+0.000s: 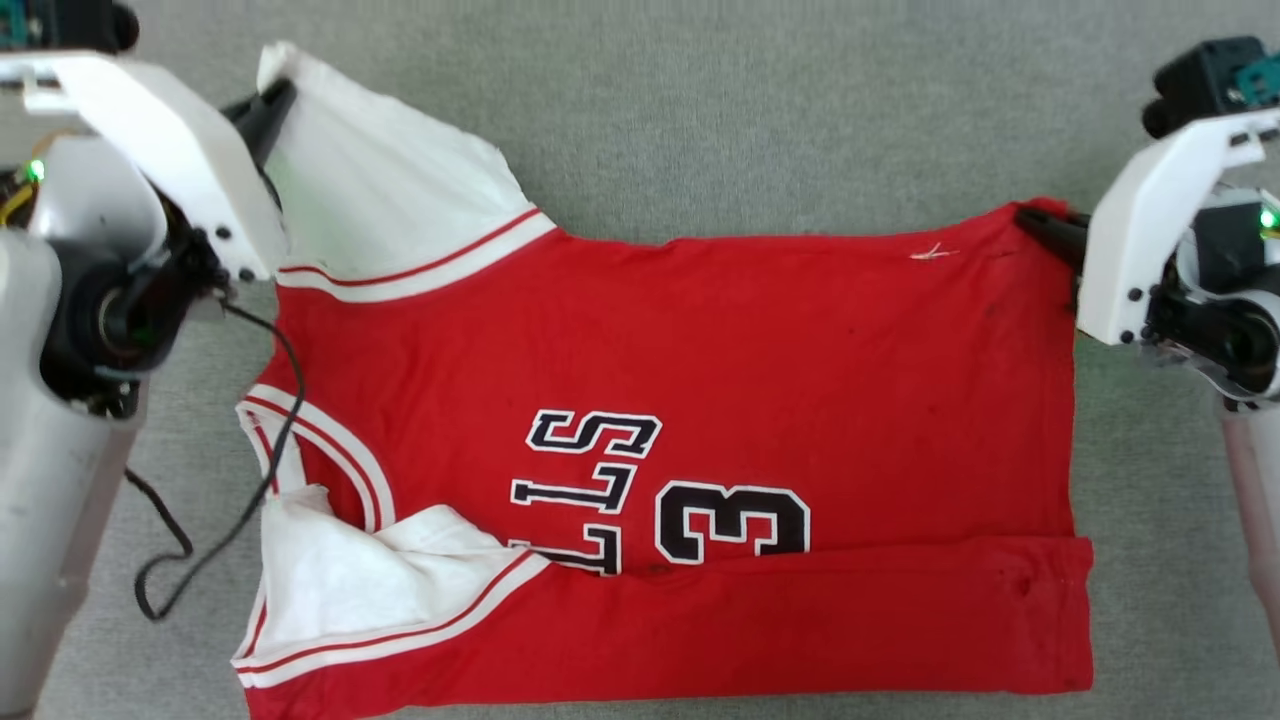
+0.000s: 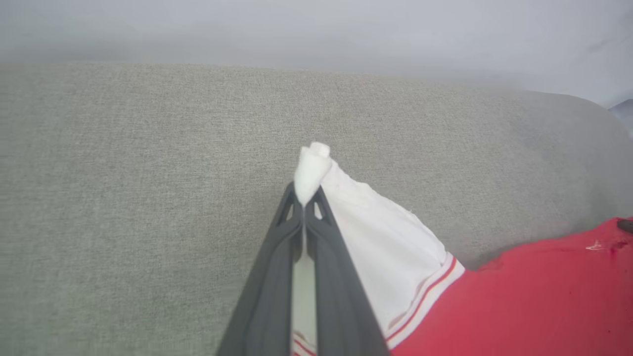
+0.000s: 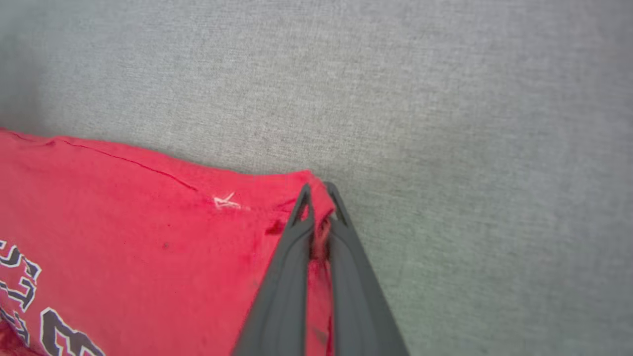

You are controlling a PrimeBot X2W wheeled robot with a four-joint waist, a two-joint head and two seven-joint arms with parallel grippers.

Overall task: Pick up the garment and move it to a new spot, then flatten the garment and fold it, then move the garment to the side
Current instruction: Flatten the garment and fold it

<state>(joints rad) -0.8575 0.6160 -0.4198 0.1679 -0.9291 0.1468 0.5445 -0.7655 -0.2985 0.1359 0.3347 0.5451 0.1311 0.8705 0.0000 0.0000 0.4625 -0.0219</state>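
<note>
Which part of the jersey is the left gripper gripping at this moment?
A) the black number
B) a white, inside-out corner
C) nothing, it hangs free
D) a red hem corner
B: in the left wrist view the left gripper is shut on a white tip of the garment, and that tip pokes out past its fingertips.

Grey woven fabric surface (image 1: pixel 750 110), flat and lightly textured, across the upper frame in the head view. In the left wrist view its far edge rounds off at upper right, with a pale blurred wall (image 2: pixel 316 29) above.
</note>
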